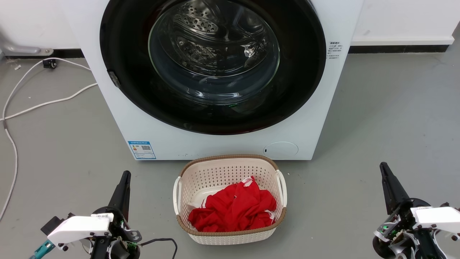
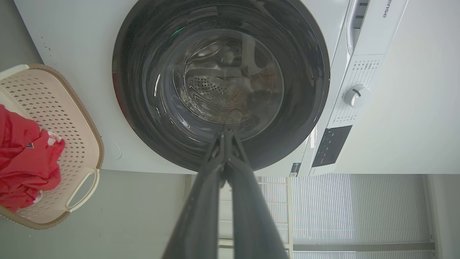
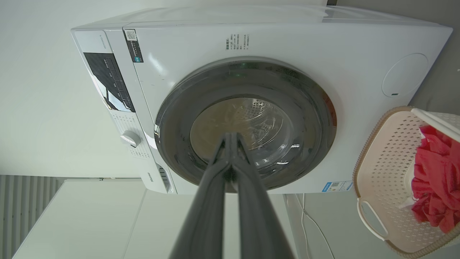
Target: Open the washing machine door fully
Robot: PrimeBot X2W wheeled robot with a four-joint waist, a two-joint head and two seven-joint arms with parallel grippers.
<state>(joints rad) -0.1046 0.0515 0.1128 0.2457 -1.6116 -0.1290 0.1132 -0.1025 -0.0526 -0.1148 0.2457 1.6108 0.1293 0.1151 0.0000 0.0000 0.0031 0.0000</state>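
Squarely, the washing machine door faces the basket; shut flush.

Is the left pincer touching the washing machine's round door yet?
Apart. In the head view, bare grey floor lies between the left pincer and the washing machine, well short of the washing machine door.

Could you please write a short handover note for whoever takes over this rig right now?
Left gripper: shut, empty, held short of the washing machine.
Right gripper: the same.
Washing machine door: closed flush.
Basket of red cloth stands right before it.
Done: nothing yet.
Left: catch the door's edge and swing it fully open, probably minding the basket.
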